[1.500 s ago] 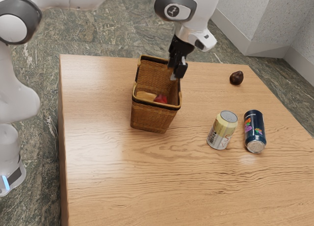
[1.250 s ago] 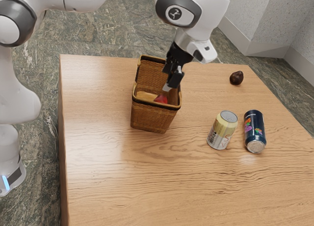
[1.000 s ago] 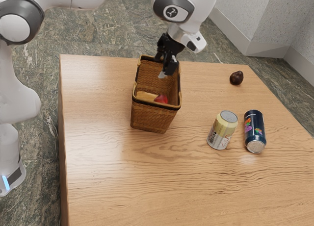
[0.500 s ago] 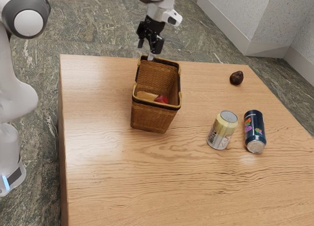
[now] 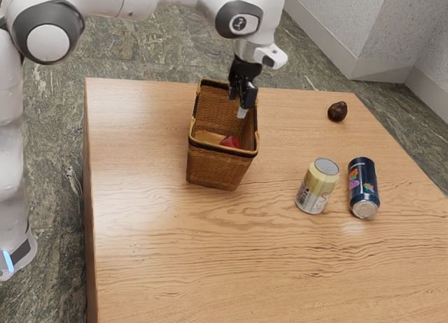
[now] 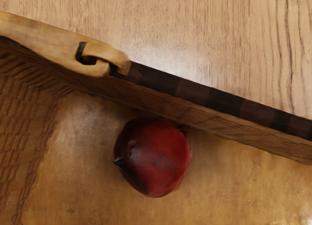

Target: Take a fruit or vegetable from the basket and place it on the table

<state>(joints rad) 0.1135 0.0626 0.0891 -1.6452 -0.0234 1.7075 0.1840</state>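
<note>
While the jaws hang over the far right part of the basket [image 5: 215, 170], they stand apart with nothing between them; the red fruit [image 6: 153, 157] lies on the basket's floor, close beside a wall and toward the near right, as the exterior view shows it. Whether it touches that wall I cannot tell. By my judgement the step in hand is lining up, with the pick and the placing both ahead.

The wall is the chief risk: a jaw needs room between weave and fruit, and coming down too near could land it on the rim [image 6: 224, 101] or snag the handle joint [image 6: 103, 57]. A push there might tip or drag the basket. The fruit's rounded sides could also make it roll out of an off-centre squeeze, and a slanted lift could knock it against the rim.

Its skin is deep red with a soft sheen, darkening at one side toward a small pointed tip. The walls are ribbed brown weave, topped by a dark banded edge; the joint is smooth, honey-coloured and looped. Outside, the surface [image 5: 175, 260] is pale streaked wood, carrying a yellow-and-silver can [image 5: 317, 187], a dark blue can [image 5: 363, 186] and, far right, a lumpy dark brown thing [image 5: 337, 111].
</note>
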